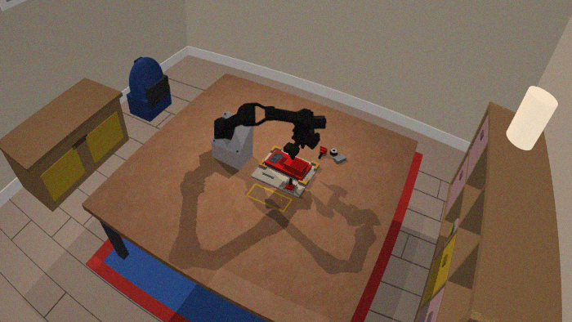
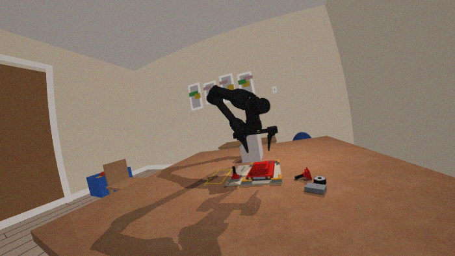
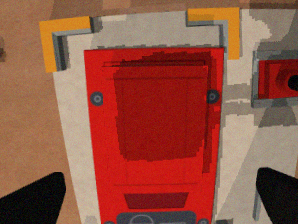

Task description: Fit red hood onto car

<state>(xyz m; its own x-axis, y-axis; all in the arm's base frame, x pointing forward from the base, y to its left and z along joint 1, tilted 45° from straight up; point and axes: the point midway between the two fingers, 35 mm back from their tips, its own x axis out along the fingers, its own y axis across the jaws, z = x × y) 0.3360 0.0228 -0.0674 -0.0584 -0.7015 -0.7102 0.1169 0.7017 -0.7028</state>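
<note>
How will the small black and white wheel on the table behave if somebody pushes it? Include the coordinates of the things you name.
The wheel [image 1: 333, 151] [image 2: 320, 179] looks round and seems to lie on its flat side, so it would probably slide rather than roll. It looks low and wide, so tipping seems unlikely. Its smooth outline suggests it is fairly stiff.

Seen from the exterior side, the jig is lying on the bench, with the chassis sitting in it and the hood resting on the chassis. An upright stemmed piece is standing on the jig, left of the chassis. Farther left, a marked outline is lying on the bench. Right of the jig, a tipped stemmed piece is lying just left of a wheel, and a block is sitting near, in front of both. The arm's base is standing on the far side of the jig. Beyond the bench's far edge, a cabinet is standing left of a backpack
</note>
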